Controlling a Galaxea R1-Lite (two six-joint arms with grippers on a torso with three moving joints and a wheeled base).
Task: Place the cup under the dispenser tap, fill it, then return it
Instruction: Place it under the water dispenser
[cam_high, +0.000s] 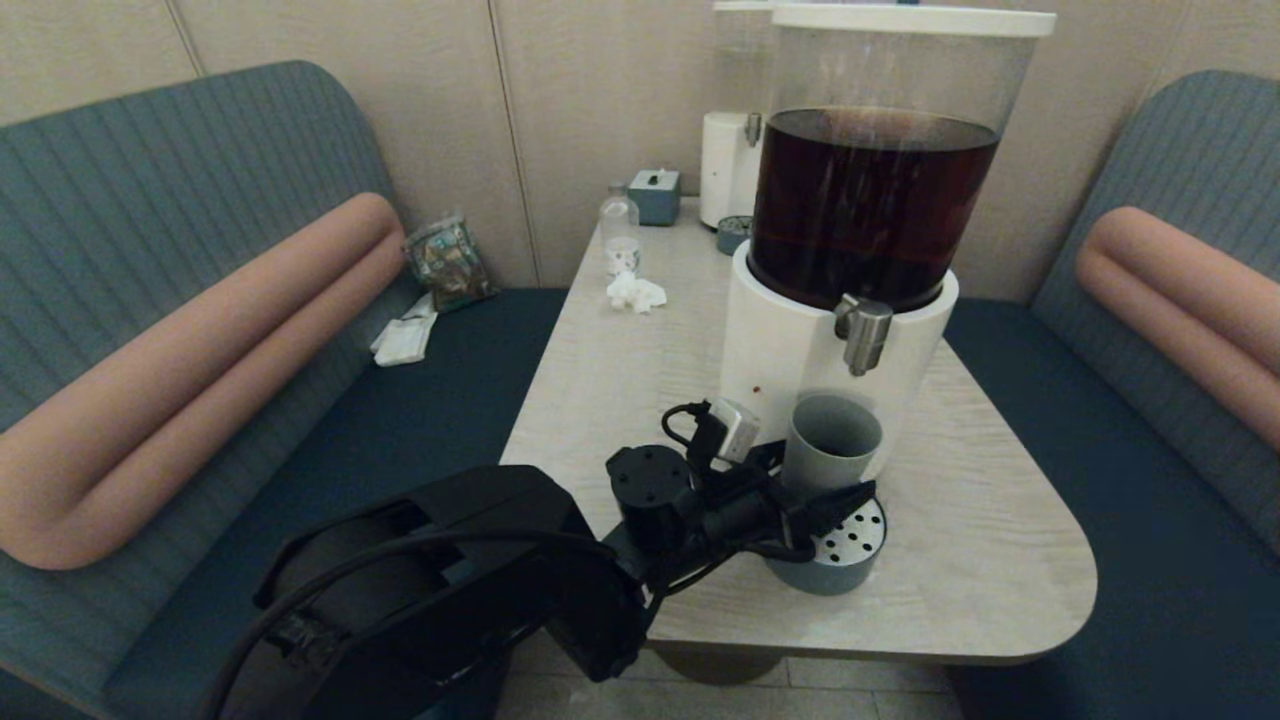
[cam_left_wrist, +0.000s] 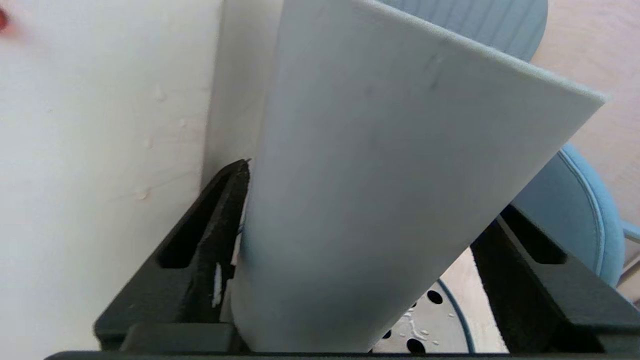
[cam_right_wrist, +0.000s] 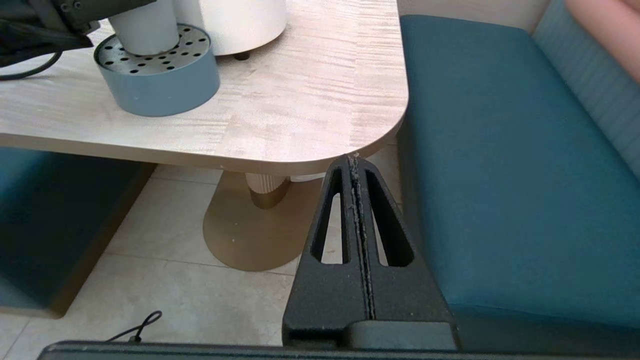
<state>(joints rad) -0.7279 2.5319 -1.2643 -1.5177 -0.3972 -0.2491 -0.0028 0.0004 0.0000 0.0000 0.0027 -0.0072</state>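
The grey-blue cup (cam_high: 830, 438) stands upright on the perforated drip tray (cam_high: 852, 545), directly below the dispenser tap (cam_high: 862, 332) of the big white-based dispenser (cam_high: 790, 350) with dark brown liquid. My left gripper (cam_high: 815, 480) reaches in from the left and is shut on the cup low on its wall. In the left wrist view the cup (cam_left_wrist: 380, 190) fills the space between the black fingers (cam_left_wrist: 220, 225), beside the white base. My right gripper (cam_right_wrist: 354, 159) hangs shut and empty below the table's near right corner, out of the head view.
Far back on the table (cam_high: 980, 540) stand a smaller pale dispenser (cam_high: 728, 170), a clear bottle (cam_high: 619, 225), a grey box (cam_high: 655, 195) and a crumpled tissue (cam_high: 635, 292). Blue benches (cam_high: 1150, 480) flank the table on both sides.
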